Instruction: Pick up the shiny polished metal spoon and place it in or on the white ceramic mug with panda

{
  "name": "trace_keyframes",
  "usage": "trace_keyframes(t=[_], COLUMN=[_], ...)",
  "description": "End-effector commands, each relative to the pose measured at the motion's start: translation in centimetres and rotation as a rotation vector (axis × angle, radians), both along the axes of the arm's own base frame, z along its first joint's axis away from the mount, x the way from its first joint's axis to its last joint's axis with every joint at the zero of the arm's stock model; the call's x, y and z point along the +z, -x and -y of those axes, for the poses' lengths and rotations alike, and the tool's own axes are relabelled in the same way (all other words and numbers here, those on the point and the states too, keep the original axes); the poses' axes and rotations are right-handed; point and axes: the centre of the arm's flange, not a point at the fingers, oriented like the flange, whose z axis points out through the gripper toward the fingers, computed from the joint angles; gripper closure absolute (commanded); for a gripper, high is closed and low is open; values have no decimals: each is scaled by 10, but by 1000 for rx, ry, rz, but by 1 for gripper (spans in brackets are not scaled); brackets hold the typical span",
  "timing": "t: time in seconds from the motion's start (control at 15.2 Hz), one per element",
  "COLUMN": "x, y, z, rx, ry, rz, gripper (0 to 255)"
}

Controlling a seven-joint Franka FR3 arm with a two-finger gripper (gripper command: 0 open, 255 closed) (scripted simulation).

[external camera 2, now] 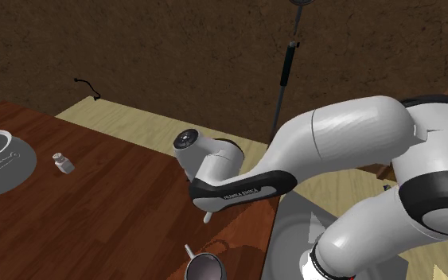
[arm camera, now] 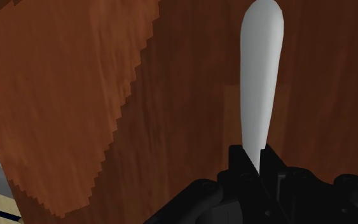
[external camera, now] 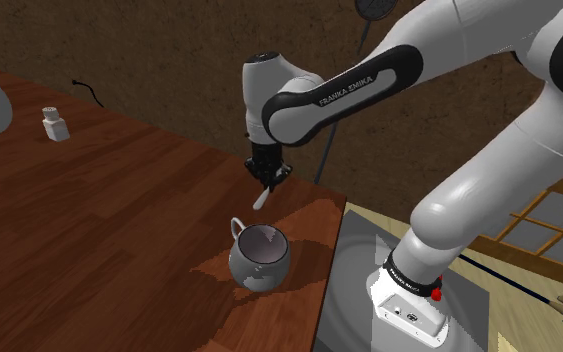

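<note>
The jaws are clamped tight on one end of the pale spoon (external camera: 262, 197) — the rest of it sticks out beyond them, lifted clear of the reddish-brown wooden surface (external camera: 119, 220). The round grey mug (external camera: 259, 258) sits on that surface right by the grey stand (external camera: 354, 295), and in the shoulder view the spoon hangs just above it without touching — can't tell if it's actually over the opening. A little white bottle (external camera: 55, 124) stands well away from all that.

Pale grey spoon (arm camera: 259, 83) aloft, slanted (one end pinched in gripper (arm camera: 254, 156)); grey mug (external camera: 259, 257) upright nearby.
</note>
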Motion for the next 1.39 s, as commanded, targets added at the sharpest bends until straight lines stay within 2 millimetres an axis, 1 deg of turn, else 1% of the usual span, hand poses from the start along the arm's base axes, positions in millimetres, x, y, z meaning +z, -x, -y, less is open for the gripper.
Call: trace_keyframes(t=[0.0,1.32], x=[10,116], y=[1,1], z=[-1,-1], rx=[0,0], ry=[0,0], rz=[-1,-1], gripper=[255,255])
